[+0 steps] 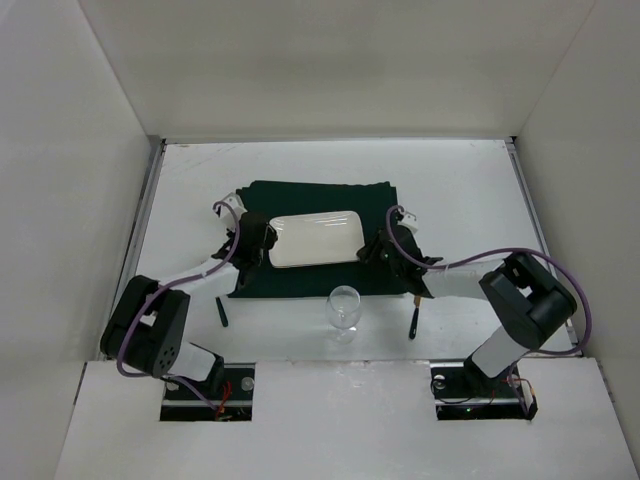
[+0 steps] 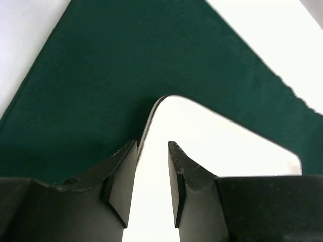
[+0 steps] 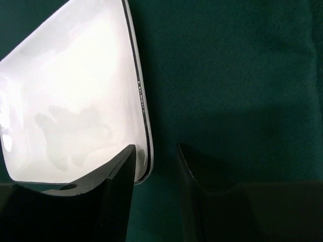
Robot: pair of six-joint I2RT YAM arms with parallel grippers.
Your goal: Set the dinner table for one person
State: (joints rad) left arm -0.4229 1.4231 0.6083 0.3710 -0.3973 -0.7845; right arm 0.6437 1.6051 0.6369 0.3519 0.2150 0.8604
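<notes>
A white rectangular plate [image 1: 315, 238] lies on a dark green cloth [image 1: 300, 195] in the middle of the white dinner table [image 1: 460, 190]. My left gripper [image 1: 262, 243] is at the plate's left end. In the left wrist view its jaws [image 2: 152, 143] stand open over the plate [image 2: 217, 146], the left finger at the rim, cloth [image 2: 126, 60] around it. My right gripper [image 1: 376, 248] is at the plate's right end. In the right wrist view its jaws [image 3: 156, 146] are open and straddle the plate's [image 3: 75, 91] corner rim, the right finger over the cloth [image 3: 227, 75].
A clear wine glass [image 1: 345, 308] stands on the table just in front of the cloth. A dark utensil [image 1: 222, 312] lies at the front left and another [image 1: 413, 320] at the front right. White walls enclose the table.
</notes>
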